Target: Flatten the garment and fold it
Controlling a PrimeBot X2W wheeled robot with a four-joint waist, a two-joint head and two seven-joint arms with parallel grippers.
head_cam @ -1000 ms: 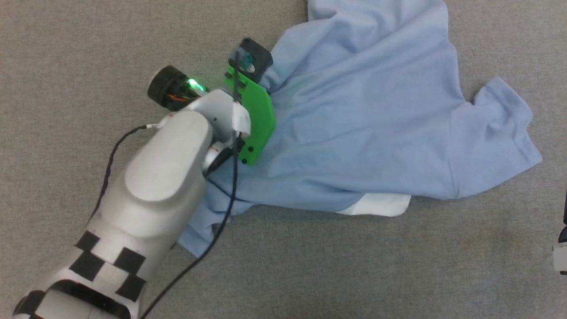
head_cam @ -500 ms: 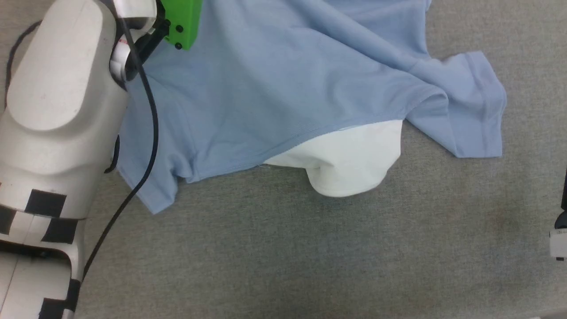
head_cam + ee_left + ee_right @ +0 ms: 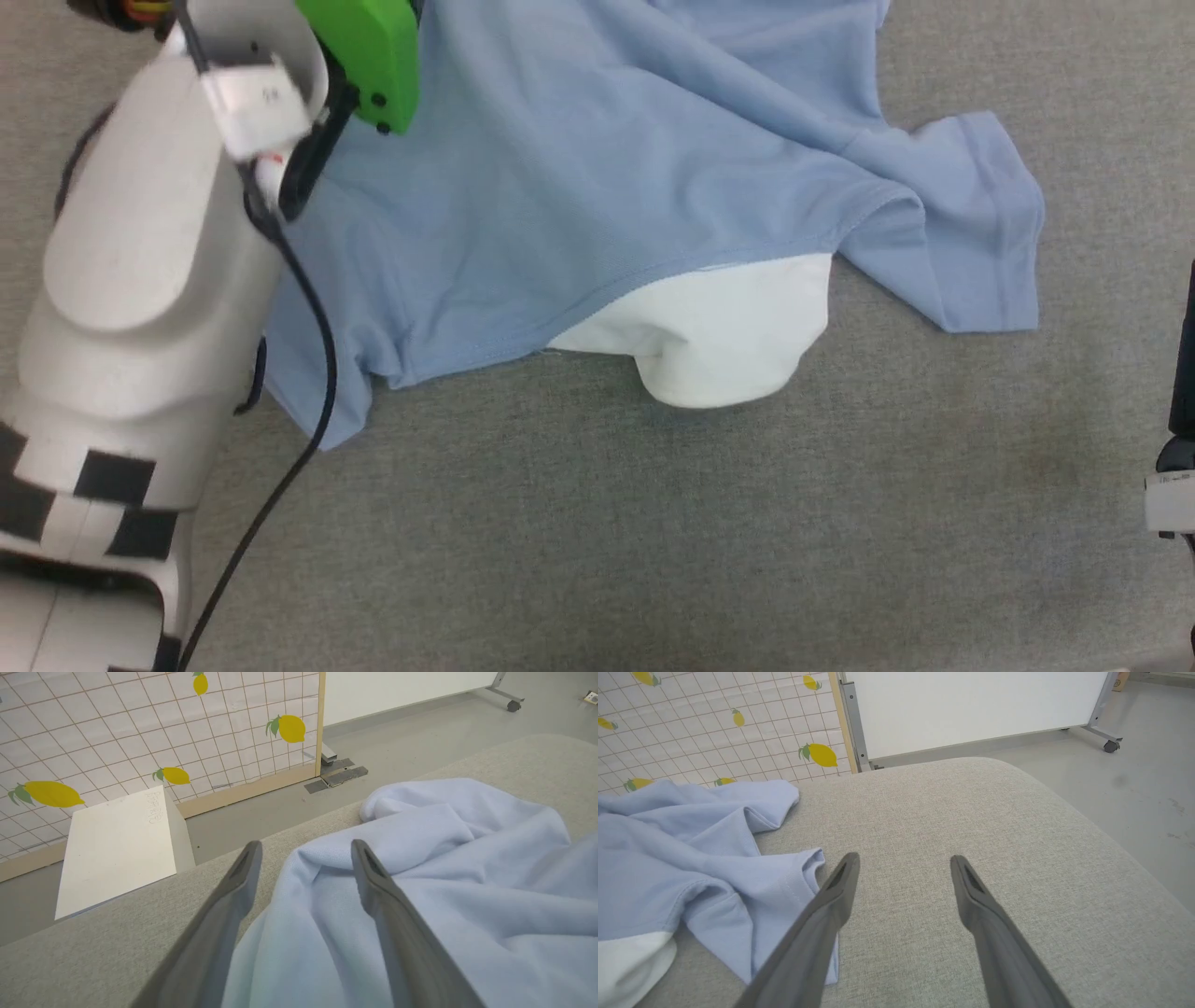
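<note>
Lying crumpled, the garment (image 3: 597, 187) (light blue) shows white inside.

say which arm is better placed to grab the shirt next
Left: the left claw, open, is over the edge of the garment. The right claw, also open, is over bare padding beside a sleeve.

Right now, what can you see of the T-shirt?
The garment is a light blue short-sleeved T-shirt of soft knit cloth, crumpled and unfolded on the grey padded surface. A white inner panel bulges from under its near hem; one sleeve lies spread to the right. The left gripper, jaws open, hovers over a bunched fold; whether it touches is unclear.
</note>
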